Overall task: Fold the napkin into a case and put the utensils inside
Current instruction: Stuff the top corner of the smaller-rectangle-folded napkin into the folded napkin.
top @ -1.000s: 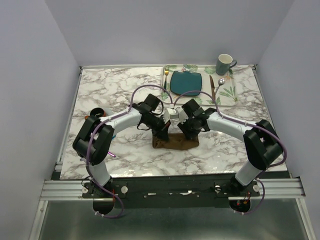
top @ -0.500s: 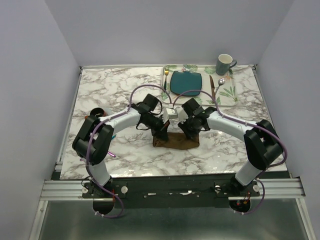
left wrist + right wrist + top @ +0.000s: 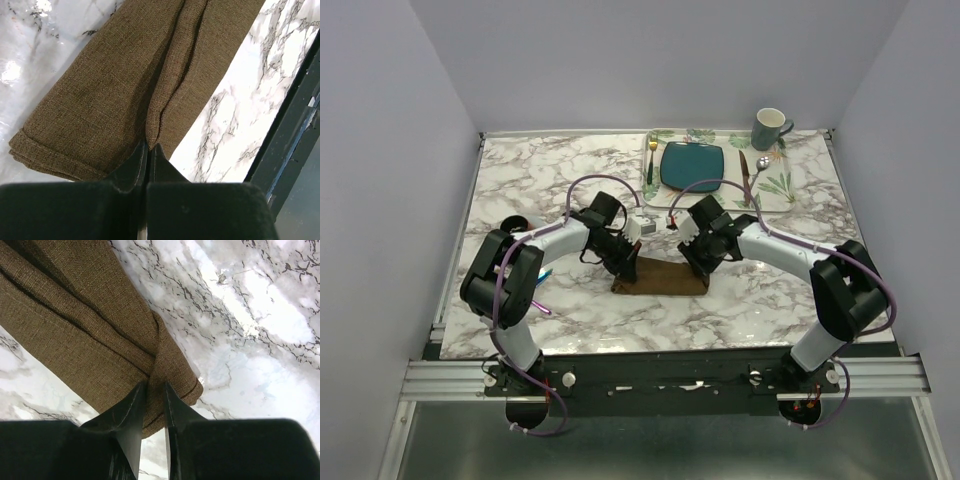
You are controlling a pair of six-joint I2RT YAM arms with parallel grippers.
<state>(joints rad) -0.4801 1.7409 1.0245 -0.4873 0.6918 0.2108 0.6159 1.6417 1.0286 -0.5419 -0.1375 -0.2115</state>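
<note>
The napkin point(image 3: 660, 280) lies mid-table as a narrow dark brown strip, folded in several layers. My left gripper point(image 3: 623, 262) is at its left end, and in the left wrist view it point(image 3: 149, 146) is shut on a raised fold of the cloth point(image 3: 125, 85). At the right end my right gripper point(image 3: 698, 262) has a bunched ridge of the napkin point(image 3: 90, 325) between its narrowly parted fingers point(image 3: 155, 387). The utensils are mostly hidden by the left arm. Only a thin bluish sliver point(image 3: 546, 272) and a pink tip show beside its elbow.
At the back right a leaf-printed placemat point(image 3: 782, 185) carries a teal plate point(image 3: 692, 166), a gold fork point(image 3: 651, 160), a dark knife point(image 3: 745, 178), a spoon point(image 3: 760, 170) and a grey-green mug point(image 3: 770, 128). A dark round object point(image 3: 517, 224) sits behind the left arm.
My left gripper has moved left with the napkin's end in it, drawing the strip out longer and flatter. The right gripper has stayed on the right end.
</note>
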